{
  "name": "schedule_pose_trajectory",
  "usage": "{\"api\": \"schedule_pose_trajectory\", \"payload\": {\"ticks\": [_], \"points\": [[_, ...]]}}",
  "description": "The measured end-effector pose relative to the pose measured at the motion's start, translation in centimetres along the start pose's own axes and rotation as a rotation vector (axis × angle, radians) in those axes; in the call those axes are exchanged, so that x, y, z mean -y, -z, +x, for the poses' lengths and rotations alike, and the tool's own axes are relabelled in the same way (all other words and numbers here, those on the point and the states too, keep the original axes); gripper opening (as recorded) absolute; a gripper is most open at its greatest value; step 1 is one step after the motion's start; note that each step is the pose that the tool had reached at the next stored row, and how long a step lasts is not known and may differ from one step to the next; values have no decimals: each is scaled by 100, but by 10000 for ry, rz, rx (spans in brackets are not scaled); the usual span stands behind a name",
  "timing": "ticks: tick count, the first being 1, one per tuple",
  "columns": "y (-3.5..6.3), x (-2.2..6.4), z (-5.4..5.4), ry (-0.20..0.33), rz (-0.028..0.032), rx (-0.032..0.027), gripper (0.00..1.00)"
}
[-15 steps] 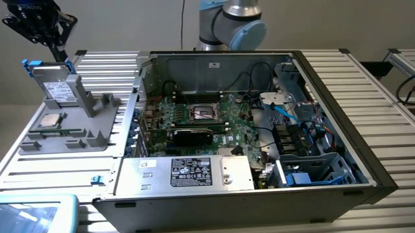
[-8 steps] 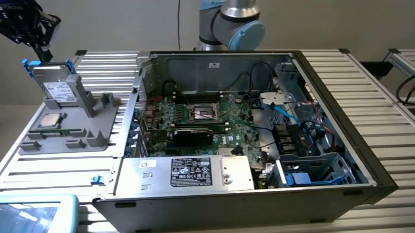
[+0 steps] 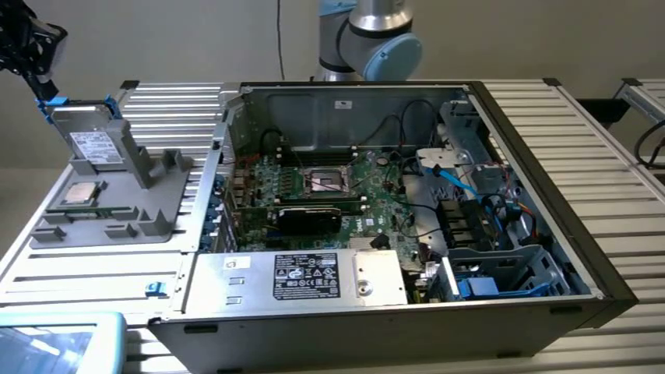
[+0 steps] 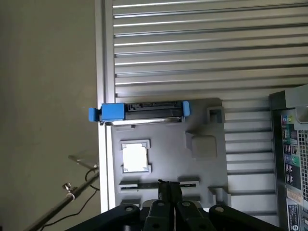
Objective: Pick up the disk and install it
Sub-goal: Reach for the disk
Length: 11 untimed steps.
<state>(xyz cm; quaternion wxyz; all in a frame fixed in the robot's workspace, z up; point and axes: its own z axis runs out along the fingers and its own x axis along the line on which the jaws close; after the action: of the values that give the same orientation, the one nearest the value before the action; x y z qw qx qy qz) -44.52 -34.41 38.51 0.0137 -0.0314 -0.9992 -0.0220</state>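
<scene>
The disk (image 3: 93, 139) stands on edge in a slot of the grey holder (image 3: 156, 204) at the exterior view's left, its white label facing out and its blue carrier frame at the top. From above, the disk (image 4: 142, 111) shows as a thin dark edge with blue ends at the holder's (image 4: 168, 166) far side. My gripper (image 3: 34, 70) hangs above the disk, apart from it. Its fingers (image 4: 169, 191) are shut together with nothing between them.
A small square CPU chip (image 3: 81, 192) (image 4: 134, 158) lies on the holder beside the disk. The open computer case (image 3: 416, 195) fills the middle, with a silver power supply box (image 3: 311, 276) and a blue drive cage (image 3: 509, 273). Everything rests on a slatted metal table (image 3: 597, 148).
</scene>
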Motion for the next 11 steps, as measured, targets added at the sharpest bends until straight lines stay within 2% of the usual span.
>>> {"api": "schedule_pose_trajectory", "payload": {"ticks": [4, 9, 11], "points": [[-13, -52, 157, 4, 0, 0, 11], [-27, -209, 217, 6, 14, -5, 11], [-30, -275, 225, 6, 22, -31, 11]]}}
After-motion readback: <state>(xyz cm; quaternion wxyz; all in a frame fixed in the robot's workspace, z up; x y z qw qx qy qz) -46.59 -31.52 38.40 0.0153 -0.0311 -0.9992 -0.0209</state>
